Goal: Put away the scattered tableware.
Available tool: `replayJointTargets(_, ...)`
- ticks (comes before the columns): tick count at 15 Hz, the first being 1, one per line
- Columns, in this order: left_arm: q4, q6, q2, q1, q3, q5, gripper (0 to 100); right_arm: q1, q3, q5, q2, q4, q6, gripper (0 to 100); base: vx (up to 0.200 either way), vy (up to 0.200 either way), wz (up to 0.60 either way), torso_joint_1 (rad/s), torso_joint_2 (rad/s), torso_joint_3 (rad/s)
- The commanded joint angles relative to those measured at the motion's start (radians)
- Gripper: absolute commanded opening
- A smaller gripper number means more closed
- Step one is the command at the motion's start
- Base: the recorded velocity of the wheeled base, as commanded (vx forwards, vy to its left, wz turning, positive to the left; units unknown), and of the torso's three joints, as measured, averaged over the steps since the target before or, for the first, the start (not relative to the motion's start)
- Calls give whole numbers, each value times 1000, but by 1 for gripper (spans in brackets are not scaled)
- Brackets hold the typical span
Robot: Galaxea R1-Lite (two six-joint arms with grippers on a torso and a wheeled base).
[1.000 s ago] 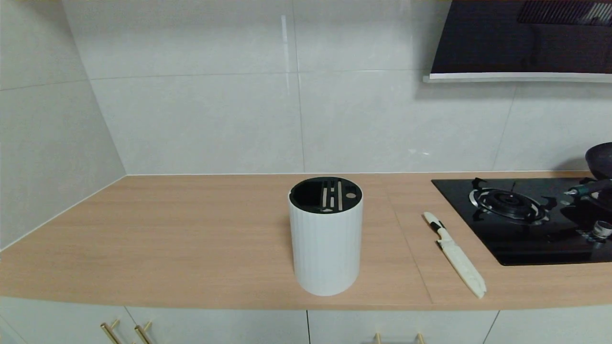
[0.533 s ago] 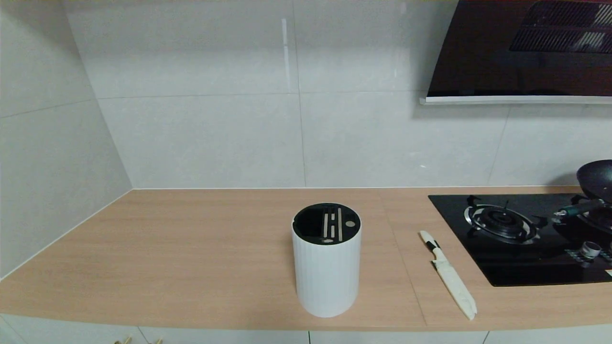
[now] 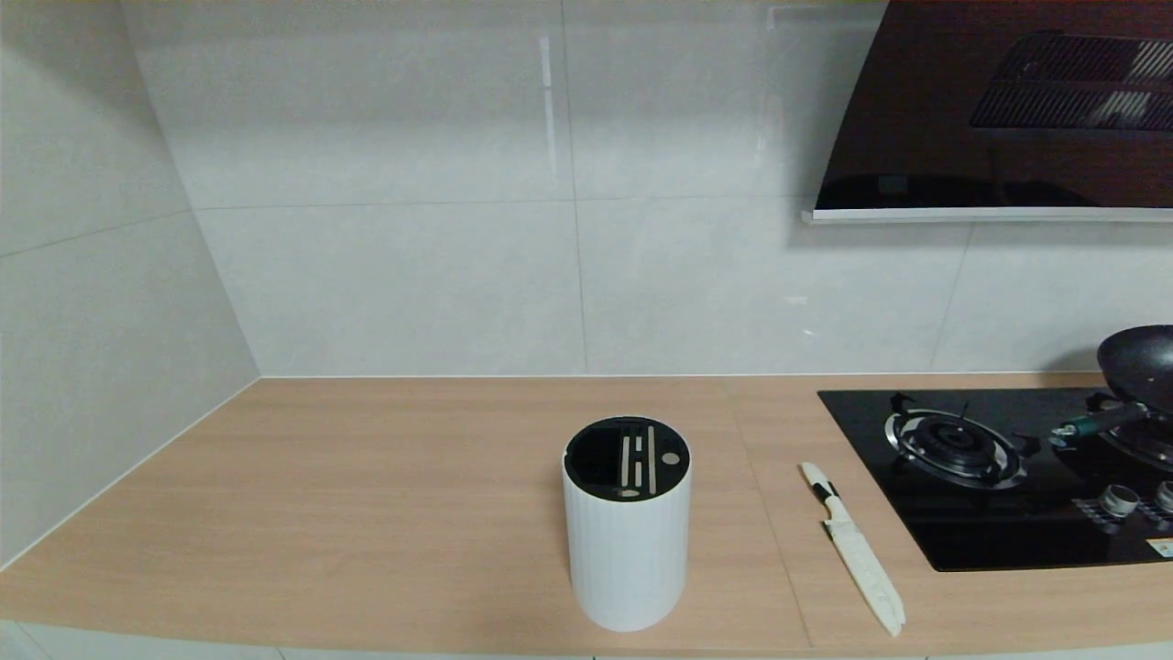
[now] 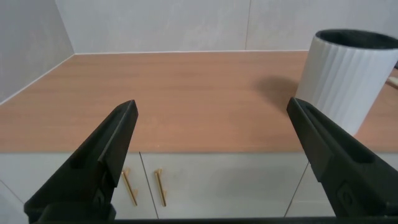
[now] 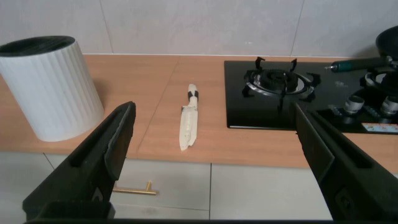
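Knife (image 3: 852, 550), white with a black band at the handle, is seen lying flat on the tabletop (image 3: 367, 513), between the holder (image 3: 627, 550) and the gas hob (image 3: 990, 495), touching neither. The white, ribbed holder is stood upright near the front edge, its black slotted top facing up. A dark wok (image 3: 1141, 362) is set on the hob's right burner. Both hands are held wide open, gripping nothing: the left hand (image 4: 211, 107) faces bare tabletop beside the holder, while the knife is framed between the fingers of the right hand (image 5: 213, 109).
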Motion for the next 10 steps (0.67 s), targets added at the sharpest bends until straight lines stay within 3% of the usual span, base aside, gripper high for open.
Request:
replayJointTargets(1, 0, 0, 0, 0, 0, 0, 100, 0, 0, 0, 1, 0, 0, 100, 0, 0, 0, 0, 0, 0)
replayJointTargets(10, 0, 0, 0, 0, 0, 0, 100, 0, 0, 2, 1, 0, -11, 100, 0, 0, 0, 0, 0, 0)
